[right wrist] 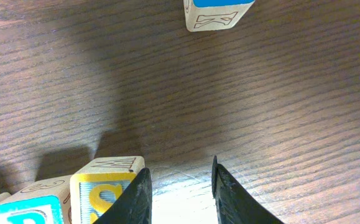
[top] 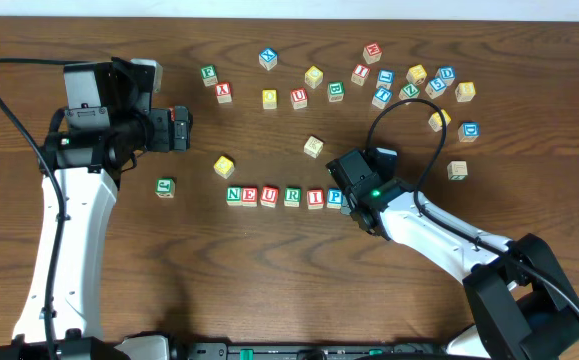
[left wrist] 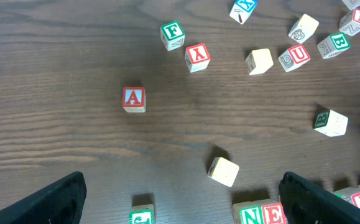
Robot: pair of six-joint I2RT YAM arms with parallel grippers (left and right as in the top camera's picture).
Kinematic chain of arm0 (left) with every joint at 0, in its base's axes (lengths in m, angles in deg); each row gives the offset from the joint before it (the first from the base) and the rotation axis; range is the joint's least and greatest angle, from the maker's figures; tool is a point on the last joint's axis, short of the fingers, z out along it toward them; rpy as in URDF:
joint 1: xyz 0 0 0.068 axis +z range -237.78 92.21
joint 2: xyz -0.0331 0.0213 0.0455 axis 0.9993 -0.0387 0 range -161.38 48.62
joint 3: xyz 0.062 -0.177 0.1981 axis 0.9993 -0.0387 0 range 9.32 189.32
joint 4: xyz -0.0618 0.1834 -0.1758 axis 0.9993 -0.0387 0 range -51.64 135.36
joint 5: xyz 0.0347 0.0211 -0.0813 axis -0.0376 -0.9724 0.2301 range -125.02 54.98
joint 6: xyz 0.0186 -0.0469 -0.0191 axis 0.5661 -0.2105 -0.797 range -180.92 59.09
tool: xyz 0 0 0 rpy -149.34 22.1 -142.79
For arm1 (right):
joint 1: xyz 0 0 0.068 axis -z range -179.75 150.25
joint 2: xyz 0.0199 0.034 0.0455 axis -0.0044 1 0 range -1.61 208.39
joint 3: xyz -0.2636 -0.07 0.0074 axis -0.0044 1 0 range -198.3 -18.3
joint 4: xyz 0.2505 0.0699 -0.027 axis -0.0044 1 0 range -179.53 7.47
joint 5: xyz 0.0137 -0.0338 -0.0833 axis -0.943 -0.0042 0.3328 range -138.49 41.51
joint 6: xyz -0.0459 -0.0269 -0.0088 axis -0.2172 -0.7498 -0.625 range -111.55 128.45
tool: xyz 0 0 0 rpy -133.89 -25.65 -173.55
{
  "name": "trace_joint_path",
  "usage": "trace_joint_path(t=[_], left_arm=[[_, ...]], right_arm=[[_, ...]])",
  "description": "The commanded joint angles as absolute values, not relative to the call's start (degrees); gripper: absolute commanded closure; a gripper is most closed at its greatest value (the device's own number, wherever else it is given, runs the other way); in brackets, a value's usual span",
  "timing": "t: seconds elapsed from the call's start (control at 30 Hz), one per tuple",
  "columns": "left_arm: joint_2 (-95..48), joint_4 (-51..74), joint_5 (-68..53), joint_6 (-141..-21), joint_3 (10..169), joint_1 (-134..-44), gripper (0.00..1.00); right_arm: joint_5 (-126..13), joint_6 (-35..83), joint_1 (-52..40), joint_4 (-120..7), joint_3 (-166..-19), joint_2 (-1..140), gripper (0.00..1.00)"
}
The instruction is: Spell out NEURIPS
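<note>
The wooden table (top: 269, 260) carried everything. Near its middle a row of letter cubes (top: 284, 196) sat side by side, reading N, E, U, R, I, P, and a yellow S cube (right wrist: 105, 190) stood just beside the P. Left of the row lay a plain yellow cube (top: 224, 166) and a green-lettered cube (top: 165, 187) — a scatter of cubes (top: 389, 80) spread along the far side.

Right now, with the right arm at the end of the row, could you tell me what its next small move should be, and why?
Probably lift the right fingers straight up and away. The S already sits beside the P, outside the fingers, whose gap is empty; a sideways move could knock it.
</note>
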State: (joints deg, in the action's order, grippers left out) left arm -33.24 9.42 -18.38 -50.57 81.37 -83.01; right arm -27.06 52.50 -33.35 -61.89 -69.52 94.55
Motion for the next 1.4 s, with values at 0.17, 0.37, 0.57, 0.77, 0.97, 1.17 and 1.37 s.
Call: trace_joint_path(t=[0.17,0.37,0.57,0.77,0.97,1.17,1.37], left_arm=[[-33.0,9.4,-17.7,-50.7,82.7,-82.8,0.02],[-33.0,9.4,-17.7,-50.7,82.7,-82.8,0.02],[-33.0,9.4,-17.7,-50.7,82.7,-82.8,0.02],[-33.0,9.4,-17.7,-50.7,82.7,-82.8,0.02],[-33.0,9.4,-17.7,-50.7,82.7,-82.8,0.03],[-33.0,9.4,-17.7,-50.7,82.7,-82.8,0.02],[-33.0,9.4,-17.7,-50.7,82.7,-82.8,0.02]], right_arm=[[-25.8,51.6,-31.6,-61.0,-68.9,94.9,0.73],[-24.4,51.6,-29.7,-60.6,-68.8,94.9,0.73],[-24.9,51.5,-29.3,-62.7,-68.8,94.9,0.73],[-27.8,50.0,-29.3,-65.8,-68.8,95.1,0.73],[-28.1,49.9,-29.4,-65.4,-68.8,95.1,0.73],[-29.6,49.9,-29.4,-65.3,-68.8,95.1,0.75],[-30.8,49.9,-29.5,-65.6,-68.8,95.1,0.76]])
